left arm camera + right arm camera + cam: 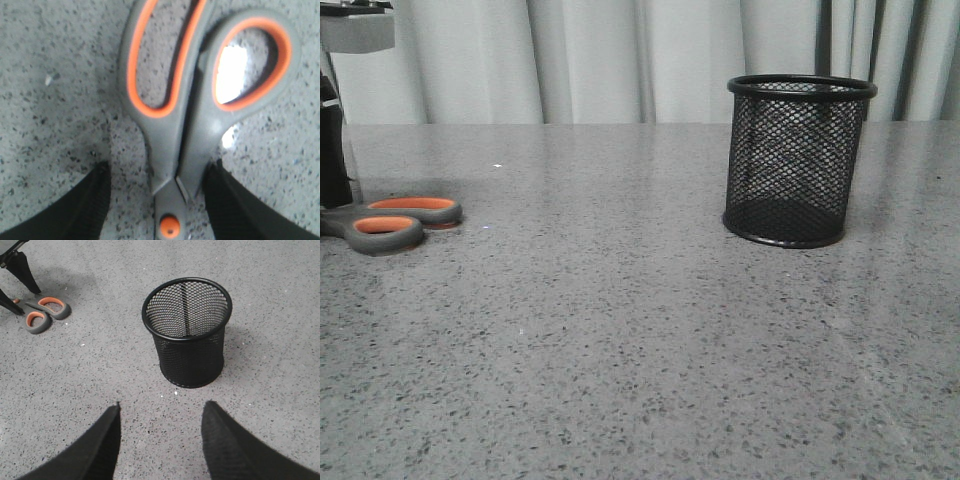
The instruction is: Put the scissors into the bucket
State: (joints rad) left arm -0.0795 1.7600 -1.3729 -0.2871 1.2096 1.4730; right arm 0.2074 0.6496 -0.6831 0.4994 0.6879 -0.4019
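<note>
The scissors (pixel 395 222) lie flat on the grey speckled table at the far left, with dark grey handles, orange-lined loops and an orange pivot dot (pixel 170 226). My left gripper (pixel 159 169) is open and low over them. Its black fingers (pixel 75 210) straddle the neck just above the pivot: one finger stands clear with table showing between, the other sits right beside the handle. The blades are out of view. The bucket (pixel 798 160), a black wire-mesh cup, stands upright at the right and is empty (pixel 187 335). My right gripper (pixel 164 405) hangs open, short of the bucket, holding nothing.
Pale curtains hang behind the table's far edge. Part of the left gripper shows at the upper left edge of the front view. In the right wrist view the scissors (pixel 42 315) and the left fingers (pixel 22 272) show far from the bucket.
</note>
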